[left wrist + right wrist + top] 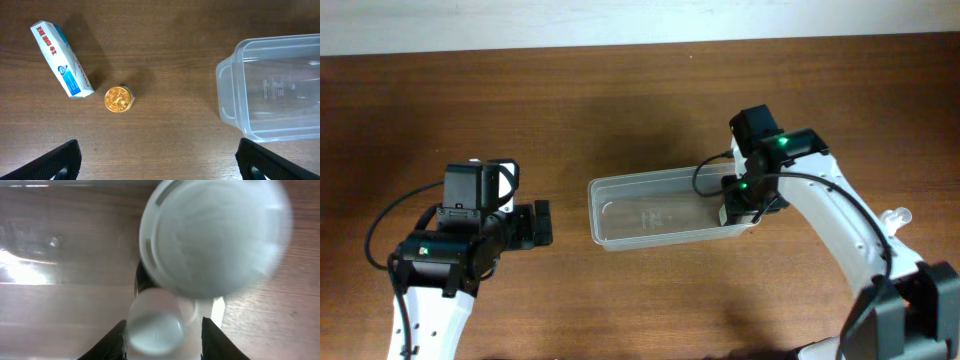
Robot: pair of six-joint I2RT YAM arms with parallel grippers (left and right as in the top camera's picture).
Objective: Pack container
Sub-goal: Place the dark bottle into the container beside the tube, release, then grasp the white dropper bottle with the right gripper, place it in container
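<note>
The clear plastic container [655,210] lies at the table's middle; its left end shows in the left wrist view [272,90]. It holds bottles at its right end. My right gripper [740,203] is over the container's right end, opening after letting go of a white-capped bottle [210,240] in it. My left gripper [540,223] is open and empty, left of the container and apart from it; its fingertips show at the bottom corners of the left wrist view [160,165].
A white and blue box [62,59] and a round gold tin [119,98] lie on the wood left of the container. A small clear item [898,216] lies near the right arm's base.
</note>
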